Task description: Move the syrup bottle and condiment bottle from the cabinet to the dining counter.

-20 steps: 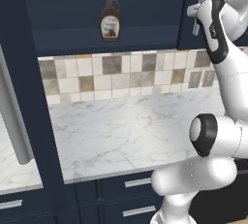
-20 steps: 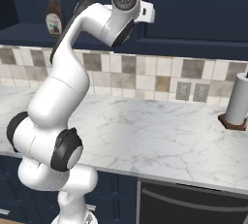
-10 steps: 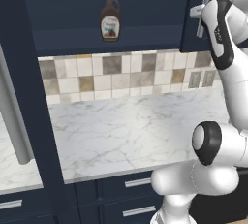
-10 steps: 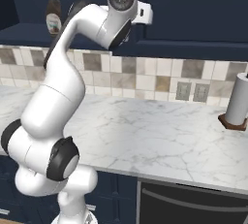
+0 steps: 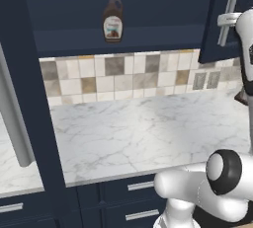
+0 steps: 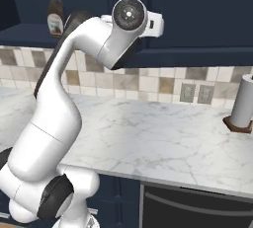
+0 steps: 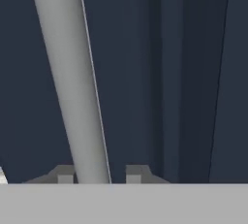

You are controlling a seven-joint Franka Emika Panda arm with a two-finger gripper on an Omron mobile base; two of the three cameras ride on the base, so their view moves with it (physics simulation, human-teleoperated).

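The syrup bottle (image 5: 112,22) (image 6: 55,15), dark brown with a pale label, stands upright on the shelf of the open navy cabinet (image 5: 158,5). The right cabinet door (image 5: 217,39) is swung out, and my gripper (image 5: 228,19) is at its long silver bar handle (image 5: 231,0). In the hand view that handle (image 7: 72,72) runs slantwise between my gripper's (image 7: 99,174) two fingertips (image 7: 65,175), which are drawn in close around it, with a sliver of gap on one side. The condiment bottle and the dining counter are out of view.
A white marble worktop (image 5: 138,133) with a tiled backsplash (image 5: 123,74) lies below the cabinet. A paper towel roll (image 6: 243,101) stands at its right end. Navy drawers (image 5: 123,192) sit under it. Another open door with a grey bar handle (image 5: 12,118) hangs at the left.
The right cabinet door has swung further open to the right, carried along by my hand on its handle. The syrup bottle has stayed put.
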